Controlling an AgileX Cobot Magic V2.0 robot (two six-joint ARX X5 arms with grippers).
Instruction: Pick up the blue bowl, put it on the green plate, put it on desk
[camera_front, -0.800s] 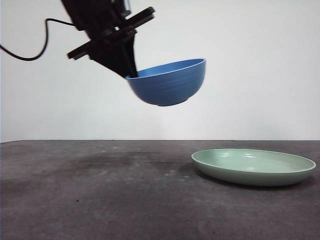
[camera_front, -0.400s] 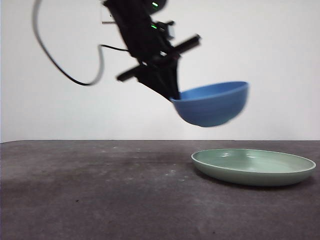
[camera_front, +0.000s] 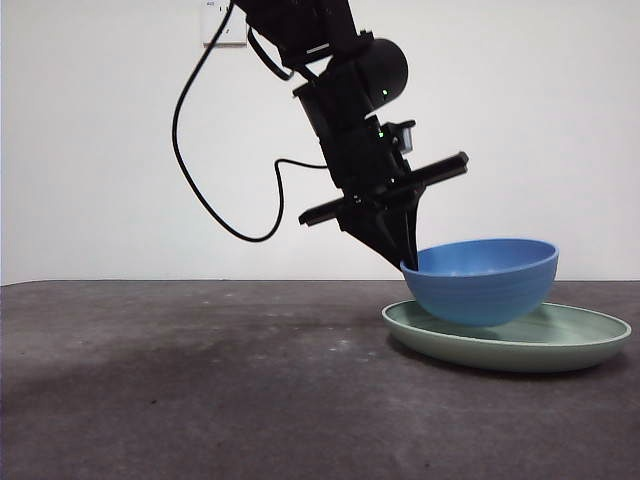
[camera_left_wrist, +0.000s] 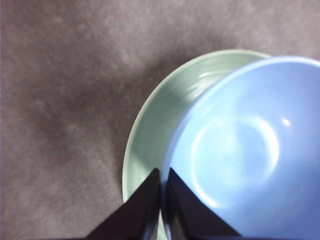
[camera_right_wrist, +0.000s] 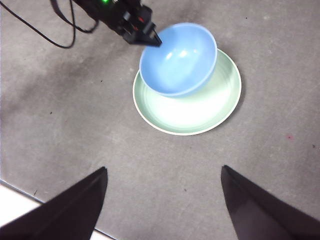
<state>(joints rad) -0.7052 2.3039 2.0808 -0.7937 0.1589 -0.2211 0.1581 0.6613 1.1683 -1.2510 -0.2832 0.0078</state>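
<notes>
My left gripper is shut on the near-left rim of the blue bowl, one jaw inside and one outside. It holds the bowl slightly tilted, low over the green plate on the desk. I cannot tell whether the bowl's base touches the plate. The left wrist view shows the gripper pinching the bowl over the plate. The right wrist view shows bowl, plate and left gripper from high up. My right gripper is open, empty and well away from them.
The left arm's black cable loops down behind the arm above the desk. A pale edge of the desk shows in the right wrist view.
My left gripper has carried the blue bowl to the right and down, from high above the desk to low over the green plate. The plate has not moved.
</notes>
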